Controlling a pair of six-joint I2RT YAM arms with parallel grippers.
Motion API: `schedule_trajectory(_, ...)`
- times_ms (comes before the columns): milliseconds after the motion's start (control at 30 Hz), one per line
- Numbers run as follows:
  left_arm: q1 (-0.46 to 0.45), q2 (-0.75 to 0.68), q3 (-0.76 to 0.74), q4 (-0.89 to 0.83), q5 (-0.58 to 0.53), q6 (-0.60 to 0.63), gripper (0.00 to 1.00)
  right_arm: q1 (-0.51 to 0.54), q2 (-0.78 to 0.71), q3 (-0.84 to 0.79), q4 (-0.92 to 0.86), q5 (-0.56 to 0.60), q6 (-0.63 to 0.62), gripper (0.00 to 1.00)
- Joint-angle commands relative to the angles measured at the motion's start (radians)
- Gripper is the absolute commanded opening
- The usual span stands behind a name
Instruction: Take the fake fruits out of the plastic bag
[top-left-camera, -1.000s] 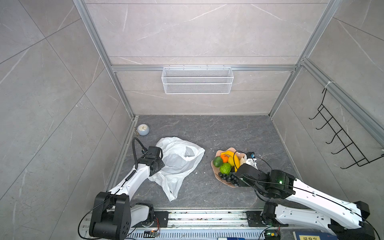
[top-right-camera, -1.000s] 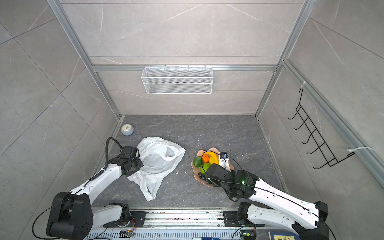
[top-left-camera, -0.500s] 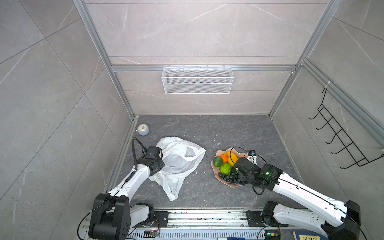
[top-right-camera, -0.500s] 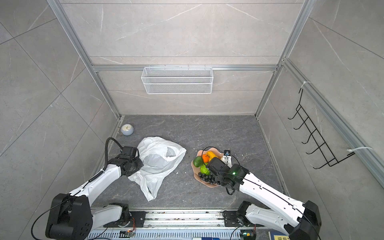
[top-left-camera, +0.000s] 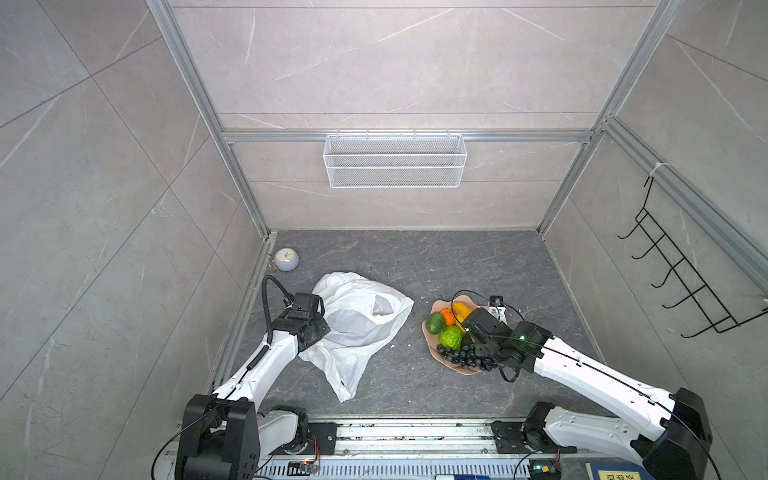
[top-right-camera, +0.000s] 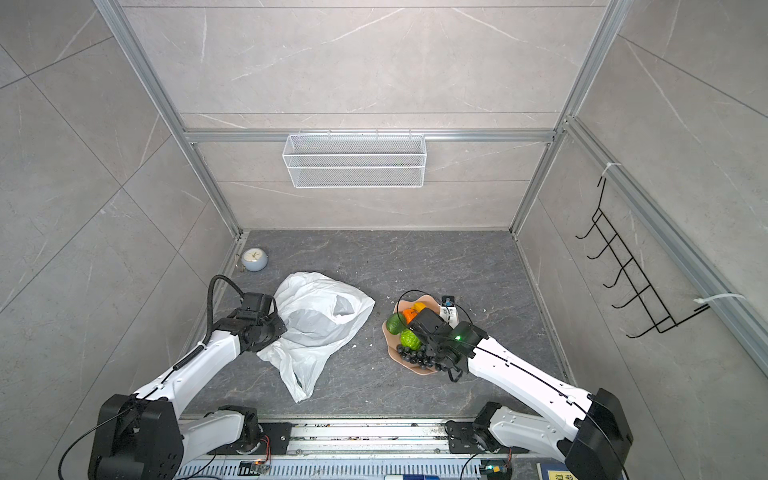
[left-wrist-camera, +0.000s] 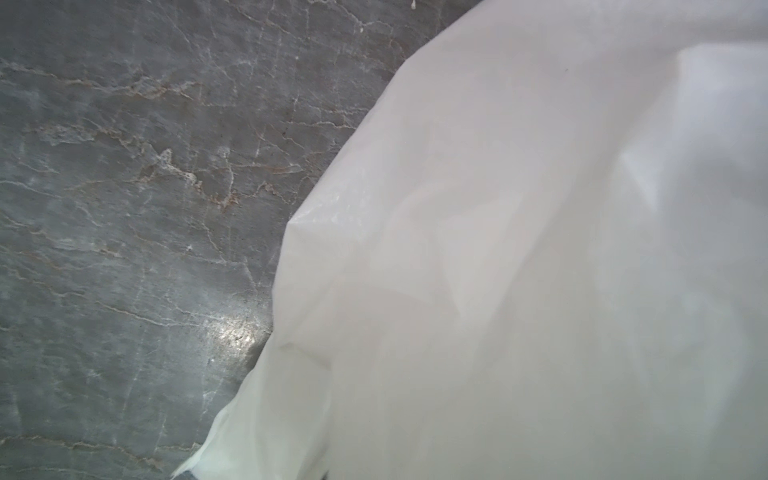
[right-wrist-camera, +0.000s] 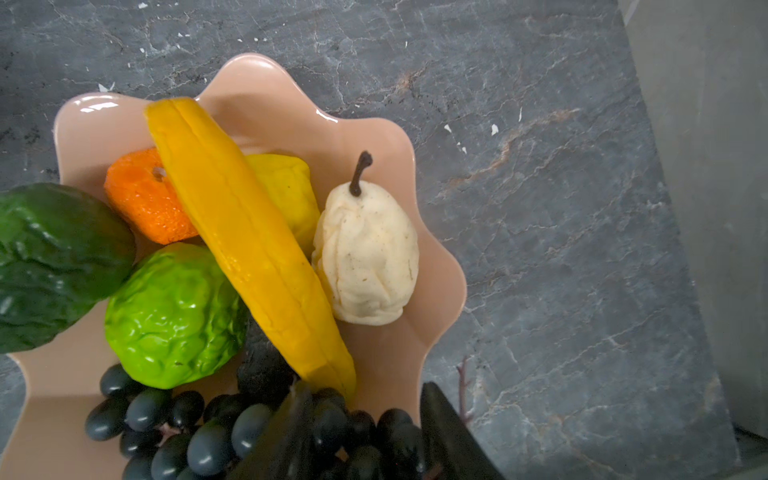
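Eight fake fruits (right-wrist-camera: 249, 249): all lie on the pink plate (right-wrist-camera: 257, 83), near the worktop's (top-left-camera: 457, 266) right edge.
Grape bunch (right-wrist-camera: 199, 440): on the plate's rim nearest the robot.
Right gripper (right-wrist-camera: 365, 399): jaws parted, one finger on each side of the grapes.
Plastic bag (top-left-camera: 357, 320): crumpled, left of the worktop's middle, apart from the plate.
Left gripper (top-left-camera: 313, 332): closed at the bag's left edge; whether it pinches plastic, I cannot tell.

A wire basket (top-left-camera: 395, 160) hangs above a pink plate (right-wrist-camera: 257, 108) and clock (top-left-camera: 286, 258)

Left jaws hidden behind plastic bag (top-left-camera: 357, 328); grape bunch (right-wrist-camera: 199, 444) cut off by wrist view edge.
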Motion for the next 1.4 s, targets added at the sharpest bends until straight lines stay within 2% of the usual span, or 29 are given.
schedule_trajectory(0, -0.013, -0.037, 0.004, 0.053, 0.051, 0.055, 0.06, -0.004, -0.04, 0.052, -0.059, 0.038, -0.015, 0.56)
schedule_trajectory(167, -0.096, -0.115, 0.028, 0.126, 0.066, 0.136, 0.05, -0.004, -0.122, 0.092, -0.076, 0.035, -0.056, 0.73)
schedule_trajectory(300, -0.166, -0.188, 0.044, 0.218, 0.082, 0.207, 0.05, -0.004, -0.181, 0.111, -0.069, 0.022, -0.076, 0.76)
schedule_trajectory(400, -0.183, -0.183, 0.084, 0.265, 0.106, 0.251, 0.05, -0.004, -0.216, 0.114, -0.068, 0.027, -0.073, 0.77)
schedule_trajectory(500, -0.183, -0.076, 0.191, 0.267, 0.152, 0.307, 0.05, -0.004, -0.251, 0.105, -0.063, 0.039, -0.06, 0.77)
schedule_trajectory(733, -0.184, 0.234, 0.517, 0.237, 0.188, 0.349, 0.07, -0.004, -0.346, 0.061, -0.057, 0.074, -0.026, 0.77)
schedule_trajectory(933, -0.204, 0.527, 0.819, 0.083, 0.172, 0.381, 0.11, -0.004, -0.398, 0.022, -0.078, 0.076, 0.001, 0.77)
schedule_trajectory(1067, -0.216, 0.662, 0.963, 0.018, 0.114, 0.385, 0.19, -0.004, -0.429, -0.004, -0.081, 0.075, 0.012, 0.77)
schedule_trajectory(1133, -0.216, 0.72, 1.026, -0.015, 0.105, 0.372, 0.27, -0.004, -0.437, -0.011, -0.082, 0.074, 0.016, 0.77)
schedule_trajectory(1300, -0.235, 0.808, 1.185, -0.145, 0.092, 0.359, 0.62, -0.004, -0.435, -0.016, -0.095, 0.07, 0.035, 0.78)
schedule_trajectory(1367, -0.236, 0.827, 1.248, -0.21, 0.11, 0.345, 0.72, -0.004, -0.437, -0.019, -0.083, 0.042, 0.039, 0.82)
